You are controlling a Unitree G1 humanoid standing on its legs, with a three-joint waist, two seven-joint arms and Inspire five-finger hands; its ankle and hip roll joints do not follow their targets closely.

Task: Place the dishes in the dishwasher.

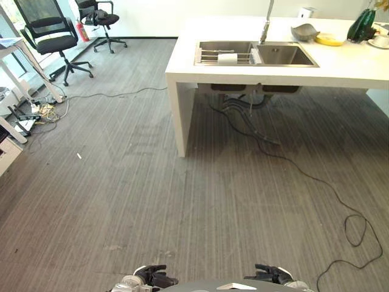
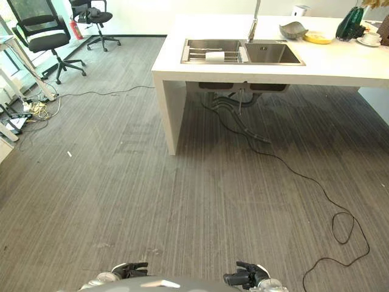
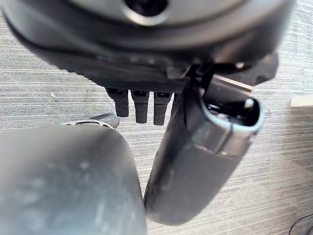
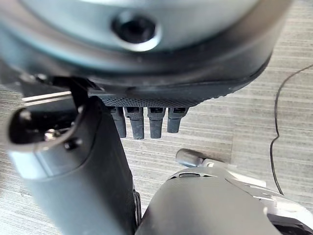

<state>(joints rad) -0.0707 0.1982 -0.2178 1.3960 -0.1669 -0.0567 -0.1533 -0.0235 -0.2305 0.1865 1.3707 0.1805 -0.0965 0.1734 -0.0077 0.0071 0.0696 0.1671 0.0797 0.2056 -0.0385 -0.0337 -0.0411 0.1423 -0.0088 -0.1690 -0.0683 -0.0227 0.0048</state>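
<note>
I see the long white counter across the upper right of the frame, its steel double sink running left to right. The dishes, a grey bowl and yellow plate, sit far ahead, nearer my right hand. Both it and my left hand hang at the bottom edge, fingers straight, holding nothing. Black office chairs stand upper left, a cable crosses the grey carpet; I see no dishwasher.

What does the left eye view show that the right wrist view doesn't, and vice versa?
Left eye view: white counter, double sink, a white item in its rack, grey bowl, yellow plate, office chairs, left hand. Right wrist view: close up, the fingers of the right hand, straight, holding nothing. Both: the right hand, grey carpet.
</note>
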